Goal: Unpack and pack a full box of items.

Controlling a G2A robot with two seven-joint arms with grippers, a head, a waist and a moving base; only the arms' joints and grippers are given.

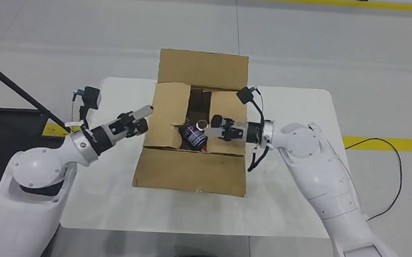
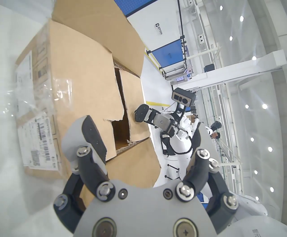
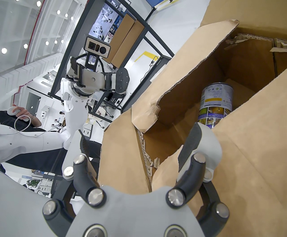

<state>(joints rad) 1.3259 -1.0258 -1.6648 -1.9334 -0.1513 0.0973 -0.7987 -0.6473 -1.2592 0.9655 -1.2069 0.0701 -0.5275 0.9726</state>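
Observation:
An open cardboard box (image 1: 190, 171) stands in the middle of the white table (image 1: 293, 201), its flaps spread and their edges torn. Inside lies a can with a dark purple label (image 1: 192, 133), tipped on its side. My right gripper (image 1: 213, 125) hovers open over the box's right inner flap, just right of the can and apart from it (image 3: 139, 134). My left gripper (image 1: 141, 119) hangs open and empty beside the box's left flap (image 2: 143, 128). The box (image 2: 78, 78) carries a clear label pouch on its side.
A black tripod leg (image 1: 14, 92) and a dark panel (image 1: 5, 130) stand off the table's left edge. Bare table surface lies in front of the box and to its right. The right gripper (image 2: 142, 113) shows beyond the box in the left wrist view.

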